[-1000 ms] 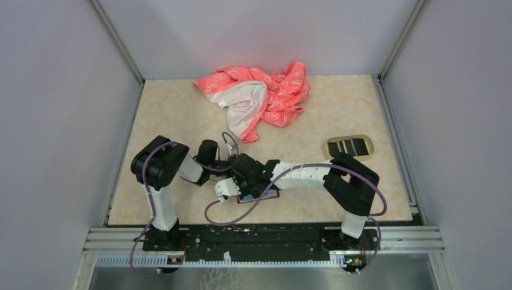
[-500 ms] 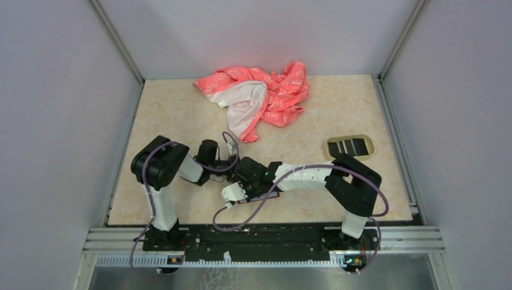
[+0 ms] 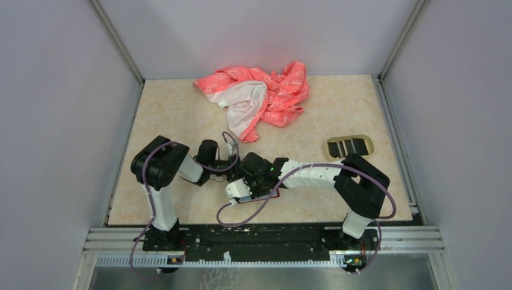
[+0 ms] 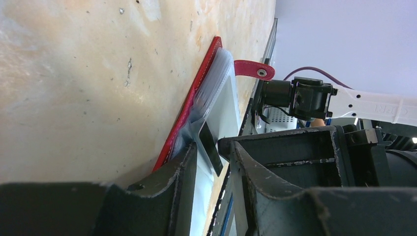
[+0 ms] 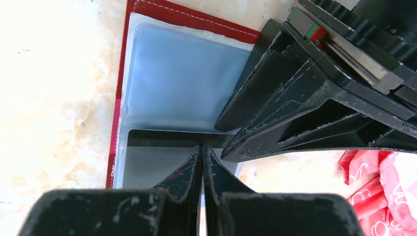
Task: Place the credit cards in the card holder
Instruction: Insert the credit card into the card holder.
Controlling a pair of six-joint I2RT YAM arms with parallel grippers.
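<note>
On the beige table (image 3: 181, 121), near edge, the dark red folding card holder (image 5: 187, 17) lies open. My right gripper (image 5: 202, 147), clenched empty, noses a thin black card (image 5: 152, 157) pocketward; left gripper (image 4: 212, 145) parted, loose. Next: push squarely home.

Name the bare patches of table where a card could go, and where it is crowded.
Free: the table far left, between the side wall and the cloth; the strip between cloth and tray. Crowded: near centre, where left hand and right hand meet over the card holder.
</note>
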